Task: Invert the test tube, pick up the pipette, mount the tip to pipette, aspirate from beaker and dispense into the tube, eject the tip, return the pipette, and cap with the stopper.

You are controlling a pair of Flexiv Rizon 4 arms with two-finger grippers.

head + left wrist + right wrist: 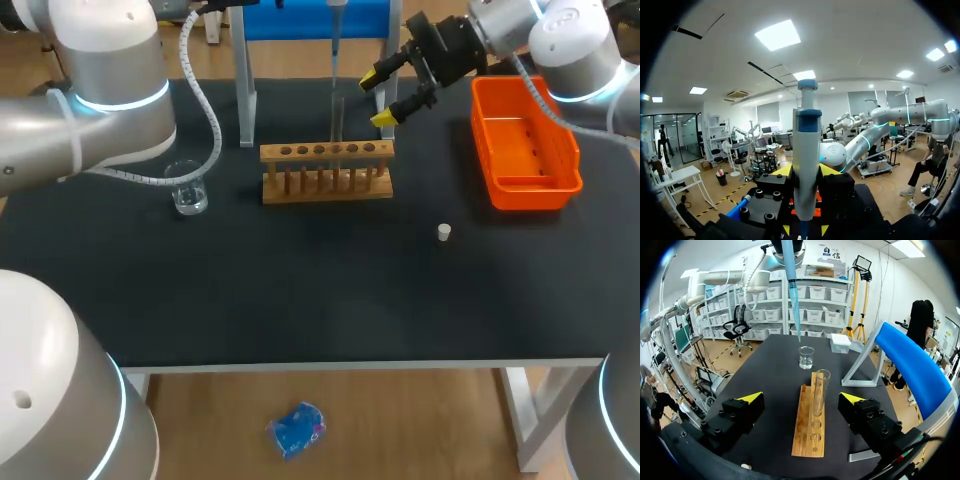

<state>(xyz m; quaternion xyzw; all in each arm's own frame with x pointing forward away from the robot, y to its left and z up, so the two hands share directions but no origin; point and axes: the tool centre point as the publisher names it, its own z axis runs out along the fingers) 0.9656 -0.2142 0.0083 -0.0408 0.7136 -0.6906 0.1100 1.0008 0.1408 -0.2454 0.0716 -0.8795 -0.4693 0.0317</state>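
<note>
A clear test tube (337,122) (820,391) stands upright, mouth up, in the wooden rack (327,172) (809,426). In the left wrist view my left gripper (806,172) is shut on the grey-and-blue pipette (806,150). The pipette's mounted tip (334,55) (792,290) hangs above the rack, close over the tube. Left of the rack stands the glass beaker (188,188) (806,357). My right gripper (393,90) (802,400) hovers open behind the rack's right end, holding nothing. A small white stopper (444,233) lies on the mat right of the rack.
An orange bin (525,145) sits at the table's right, just beside my right arm. The blue pipette stand (310,20) (912,365) on white legs rises behind the rack. The black mat (300,290) spreads toward the front edge.
</note>
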